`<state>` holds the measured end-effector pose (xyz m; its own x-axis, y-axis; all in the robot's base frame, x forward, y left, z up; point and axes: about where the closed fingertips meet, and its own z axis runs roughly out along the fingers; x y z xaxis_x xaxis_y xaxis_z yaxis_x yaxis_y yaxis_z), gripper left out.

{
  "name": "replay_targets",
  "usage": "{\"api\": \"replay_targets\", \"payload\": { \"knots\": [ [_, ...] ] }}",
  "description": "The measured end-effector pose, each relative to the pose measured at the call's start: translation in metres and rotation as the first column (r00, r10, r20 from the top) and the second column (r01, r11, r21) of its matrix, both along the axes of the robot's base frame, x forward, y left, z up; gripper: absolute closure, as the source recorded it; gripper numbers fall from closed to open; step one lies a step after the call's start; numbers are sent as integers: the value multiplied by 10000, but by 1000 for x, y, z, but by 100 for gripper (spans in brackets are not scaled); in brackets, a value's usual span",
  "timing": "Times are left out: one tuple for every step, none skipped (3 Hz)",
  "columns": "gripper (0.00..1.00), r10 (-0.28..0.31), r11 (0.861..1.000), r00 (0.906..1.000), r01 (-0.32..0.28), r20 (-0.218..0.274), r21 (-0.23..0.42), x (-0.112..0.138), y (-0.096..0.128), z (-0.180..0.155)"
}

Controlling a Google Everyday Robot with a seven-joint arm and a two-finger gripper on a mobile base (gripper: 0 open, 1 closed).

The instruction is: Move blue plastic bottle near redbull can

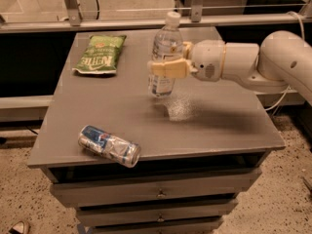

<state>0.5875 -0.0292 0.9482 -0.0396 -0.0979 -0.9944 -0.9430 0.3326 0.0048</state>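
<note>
Camera view: the gripper (157, 68) reaches in from the right, its fingers clamped around the middle of the upright blue plastic bottle (165, 44). The redbull can (108, 146) lies on its side well apart, nearer the camera and left of the gripper, by the table's (219, 126) front edge.

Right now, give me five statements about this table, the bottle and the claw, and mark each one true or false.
1. The claw is shut on the blue plastic bottle. True.
2. The redbull can stands upright. False: it lies on its side near the table's front edge.
3. The green snack bag lies flat on the table. True.
4. The bottle touches the can. False: bare tabletop separates them.
5. The bottle has no cap. False: a white cap is on it.
</note>
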Motion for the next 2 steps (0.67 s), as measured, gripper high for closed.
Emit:
{"api": "replay_targets", "payload": {
  "knots": [
    [100, 653, 9978, 9979, -654, -6, -59, -29, 27, -12],
    [100, 1141, 9934, 9935, -1141, -32, -60, -51, 48, -21]
  ]
}}
